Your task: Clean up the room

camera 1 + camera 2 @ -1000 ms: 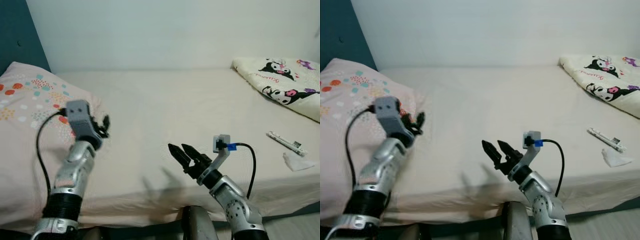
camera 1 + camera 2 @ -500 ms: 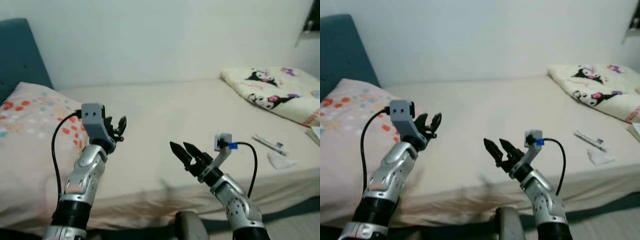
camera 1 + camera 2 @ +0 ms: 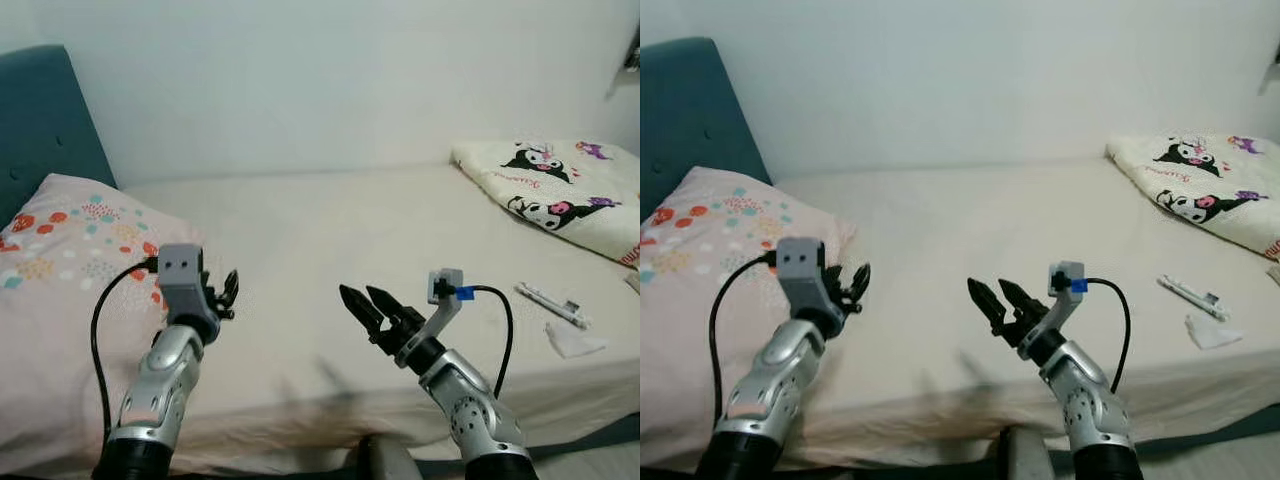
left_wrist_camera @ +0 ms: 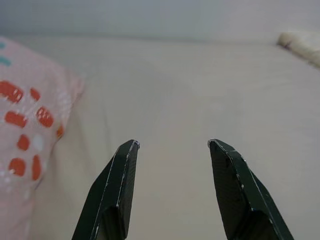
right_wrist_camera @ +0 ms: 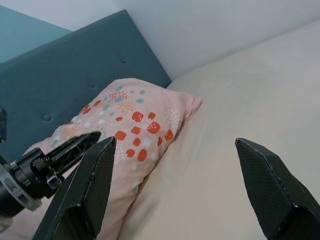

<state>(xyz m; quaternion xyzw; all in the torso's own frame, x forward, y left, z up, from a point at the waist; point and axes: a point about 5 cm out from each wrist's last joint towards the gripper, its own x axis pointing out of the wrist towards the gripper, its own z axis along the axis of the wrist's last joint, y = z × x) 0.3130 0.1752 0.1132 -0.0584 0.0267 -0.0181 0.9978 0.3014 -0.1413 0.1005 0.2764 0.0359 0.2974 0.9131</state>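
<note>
Litter: a pen (image 3: 549, 303) and a crumpled tissue (image 3: 574, 340) lie on the bed (image 3: 330, 230) near its front edge, far over on the robot's right, the tissue just beside the pen's nearer end.
Bearing: both lie to the right of the right tool (image 3: 363, 303), well apart from it; that tool points the other way, toward the pillow (image 3: 70, 250).
Nearer arm: the right one, by my judgement; the left tool (image 3: 222, 295) hangs by the pillow's corner, much farther off.
Pen axis: slanted, running from far-left to near-right.
Pen look: thin, pale, with a darker bit at the near end; it may be some other slim stick, the view is too small to tell.
Tissue look: small, white, rumpled.
Right tool: fingers spread wide, holding nothing.
Left tool: fingers parted, holding nothing, above bare sheet.
Blanket (image 3: 560, 190): folded, cartoon print, at the bed's far right.
</note>
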